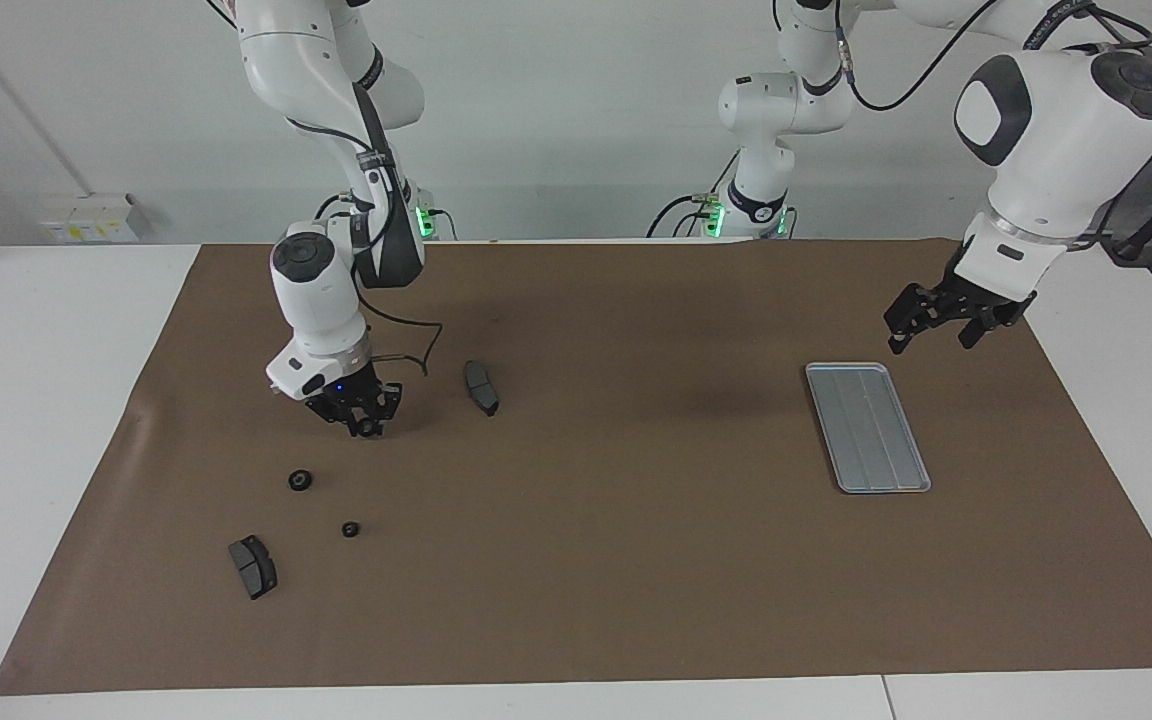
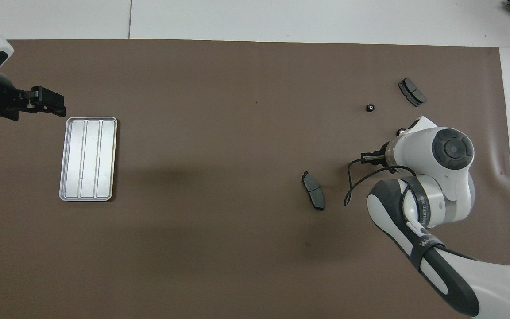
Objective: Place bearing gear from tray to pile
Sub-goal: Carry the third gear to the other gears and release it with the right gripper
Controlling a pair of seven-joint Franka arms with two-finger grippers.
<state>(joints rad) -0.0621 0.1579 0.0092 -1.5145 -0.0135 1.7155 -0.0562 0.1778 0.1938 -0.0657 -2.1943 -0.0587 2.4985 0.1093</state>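
— Any writing? Your gear?
— None legible. Your right gripper (image 1: 366,428), pointing down over the mat (image 1: 616,560), grips the gear (image 1: 367,429); the left gripper (image 1: 936,330) hangs spread beside the tray (image 1: 868,427).

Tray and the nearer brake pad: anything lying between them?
No. Between the tray and that brake pad only bare brown mat shows, in both views.

The right hand (image 1: 366,427) hung low, pointing down, pinching a small dark ring. The left hand (image 1: 939,330) waited aloft, fingers spread.
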